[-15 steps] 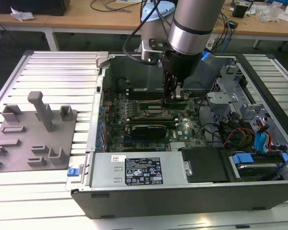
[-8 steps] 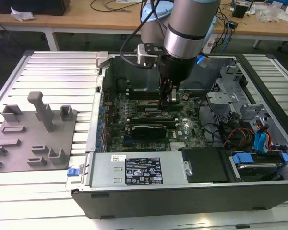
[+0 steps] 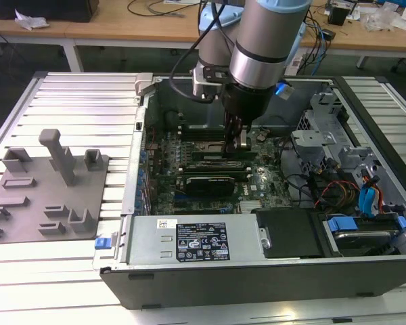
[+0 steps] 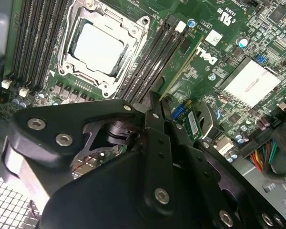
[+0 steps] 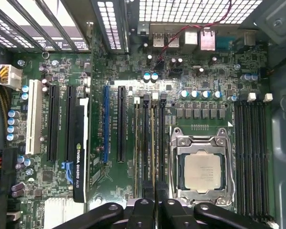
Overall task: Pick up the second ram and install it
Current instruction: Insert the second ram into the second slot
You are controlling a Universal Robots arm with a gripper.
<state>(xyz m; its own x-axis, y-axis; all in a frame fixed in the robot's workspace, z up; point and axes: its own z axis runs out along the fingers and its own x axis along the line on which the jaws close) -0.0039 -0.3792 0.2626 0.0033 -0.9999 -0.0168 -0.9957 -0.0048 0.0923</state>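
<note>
Green circuit board fills the open computer case (image 3: 257, 223), which lies on its side on a slatted metal table (image 3: 68, 101) in the middle of the exterior view. The grey arm (image 3: 264, 40) comes down from the upper middle of that frame, and its gripper (image 3: 237, 141) reaches into the case over the motherboard (image 3: 210, 169), at the memory slots beside the CPU socket.

In the second wrist view the black fingers (image 4: 155, 129) stand close together at frame centre, clamped on the second ram (image 4: 193, 59) — a thin green stick that runs from the fingers up toward the upper right of the frame, lying along the long black slots (image 4: 150, 67) next to the CPU socket (image 4: 100, 47). Whether the stick is fully seated I cannot tell.

In the first wrist view the gripper (image 5: 155, 212) sits at the bottom centre, its fingers (image 5: 144, 210) nearly touching, directly over the bank of slots (image 5: 148, 143) just left of the CPU socket (image 5: 202, 169). A black graphics card (image 5: 81, 148) stands in the left half of that frame.

At the exterior view's left a grey plastic tray (image 3: 44, 196) with upright posts rests on the table — well apart from the gripper. A silver power supply (image 3: 196, 240) lies along the lower edge of the case.
</note>
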